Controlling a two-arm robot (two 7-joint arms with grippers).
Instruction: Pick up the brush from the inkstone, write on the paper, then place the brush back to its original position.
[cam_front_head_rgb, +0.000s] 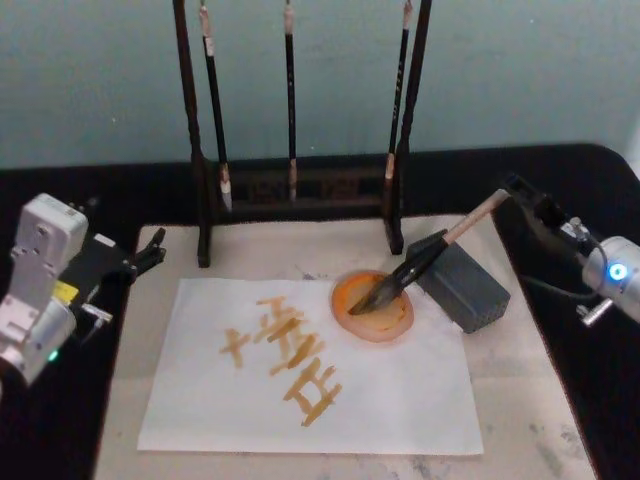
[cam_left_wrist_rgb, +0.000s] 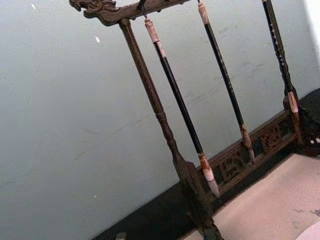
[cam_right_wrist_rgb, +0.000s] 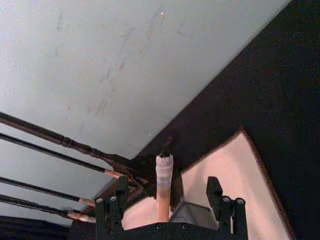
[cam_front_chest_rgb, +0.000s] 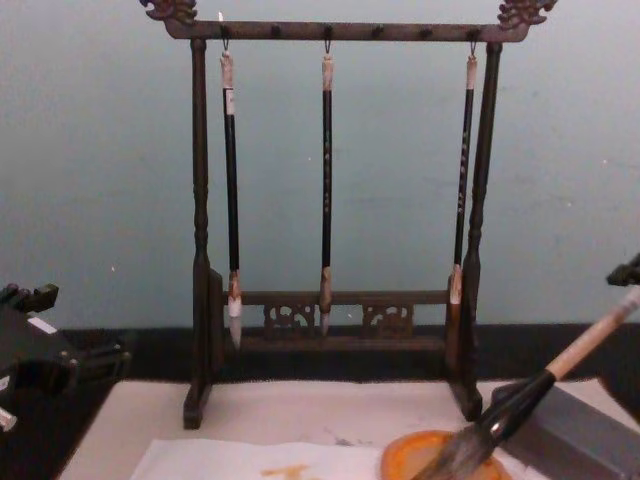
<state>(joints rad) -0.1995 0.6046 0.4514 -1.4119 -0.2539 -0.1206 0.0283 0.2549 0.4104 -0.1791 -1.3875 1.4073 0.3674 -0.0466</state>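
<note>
The brush (cam_front_head_rgb: 420, 262) lies slanted, its black section resting on the dark grey inkstone (cam_front_head_rgb: 465, 290) and its bristles in a round orange dish (cam_front_head_rgb: 375, 308). My right gripper (cam_front_head_rgb: 528, 195) is at the pale upper end of the handle. In the right wrist view it (cam_right_wrist_rgb: 167, 182) is open, the handle (cam_right_wrist_rgb: 163, 180) standing between the spread fingers (cam_right_wrist_rgb: 214, 190) with gaps on both sides. The white paper (cam_front_head_rgb: 400, 390) lies in front, carrying orange strokes. The chest view shows the brush (cam_front_chest_rgb: 520, 405) sloping down into the dish. My left gripper (cam_front_head_rgb: 150, 250) is parked at the mat's left edge.
A dark wooden rack (cam_front_head_rgb: 205, 200) with three slim hanging brushes stands behind the paper, also in the chest view (cam_front_chest_rgb: 330, 300) and left wrist view (cam_left_wrist_rgb: 172, 145). A cream mat (cam_front_head_rgb: 520, 400) covers the black table under the paper.
</note>
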